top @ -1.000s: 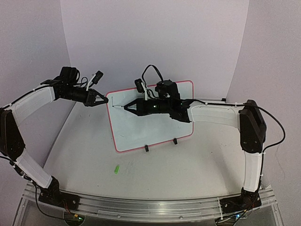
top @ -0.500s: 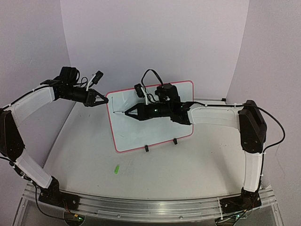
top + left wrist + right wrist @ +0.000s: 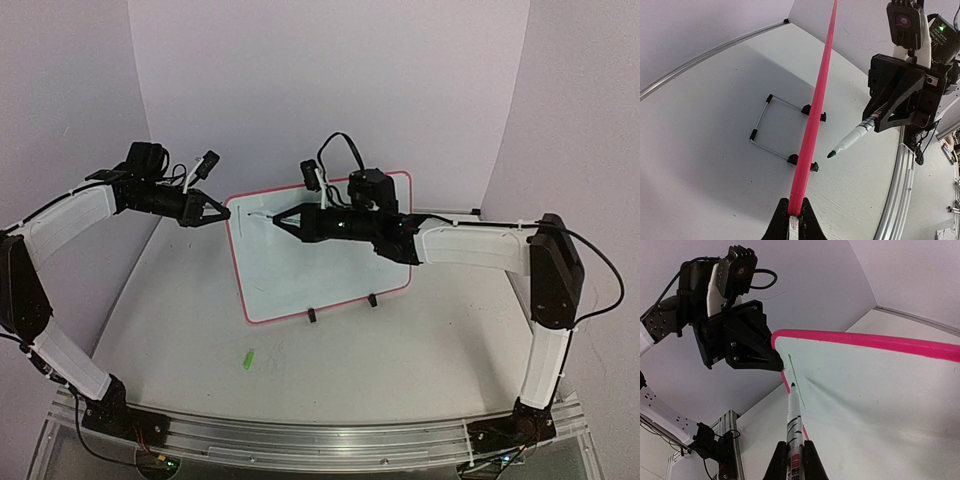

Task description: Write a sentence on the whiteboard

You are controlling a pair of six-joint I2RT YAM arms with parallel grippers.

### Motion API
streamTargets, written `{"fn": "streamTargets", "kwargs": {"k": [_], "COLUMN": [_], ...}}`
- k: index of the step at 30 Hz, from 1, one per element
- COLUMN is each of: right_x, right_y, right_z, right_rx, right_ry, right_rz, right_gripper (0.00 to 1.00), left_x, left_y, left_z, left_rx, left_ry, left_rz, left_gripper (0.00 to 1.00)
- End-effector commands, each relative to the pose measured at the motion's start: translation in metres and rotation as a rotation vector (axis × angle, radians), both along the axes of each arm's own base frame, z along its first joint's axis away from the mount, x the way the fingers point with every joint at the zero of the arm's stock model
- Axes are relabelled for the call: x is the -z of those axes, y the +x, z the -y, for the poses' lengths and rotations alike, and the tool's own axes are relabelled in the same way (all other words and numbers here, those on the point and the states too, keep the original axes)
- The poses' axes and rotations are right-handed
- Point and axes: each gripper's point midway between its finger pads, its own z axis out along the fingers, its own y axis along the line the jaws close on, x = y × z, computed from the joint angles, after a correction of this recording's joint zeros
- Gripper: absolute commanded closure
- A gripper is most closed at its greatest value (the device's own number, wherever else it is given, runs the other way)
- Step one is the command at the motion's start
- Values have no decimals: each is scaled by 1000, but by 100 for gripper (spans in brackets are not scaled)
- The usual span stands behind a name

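The right arm [image 3: 470, 245] hid the upper middle of the whiteboard [image 3: 300, 280]; the green stroke [image 3: 794, 372] was perhaps too thin to read.

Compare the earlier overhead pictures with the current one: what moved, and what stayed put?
The right gripper, shut on the marker, dipped down the whiteboard's left side, then swung up toward its top left corner; that arm's elbow shifted outward. The left gripper kept clamping the board's rim; board and small green object stayed put.

Smooth whiteboard [image 3: 310, 275], pink plastic rim [image 3: 865, 339]; matt table [image 3: 400, 350].
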Motion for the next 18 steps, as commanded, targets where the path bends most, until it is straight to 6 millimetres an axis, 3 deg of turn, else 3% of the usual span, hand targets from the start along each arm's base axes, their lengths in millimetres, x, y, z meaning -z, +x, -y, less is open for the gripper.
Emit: {"fn": "streamTargets", "kwargs": {"k": [1, 18], "right_x": [-22, 3], "right_y": [8, 18], "right_z": [-4, -13], "right_rx": [38, 46], "right_ry": [55, 14], "right_rz": [42, 6], "right_gripper": [100, 100], "left_x": [-20, -21], "left_y": [-7, -7], "left_z": [0, 0], "left_rx": [14, 16], "left_ry": [-18, -23], "left_rz": [70, 71], "left_gripper": [100, 100]}}
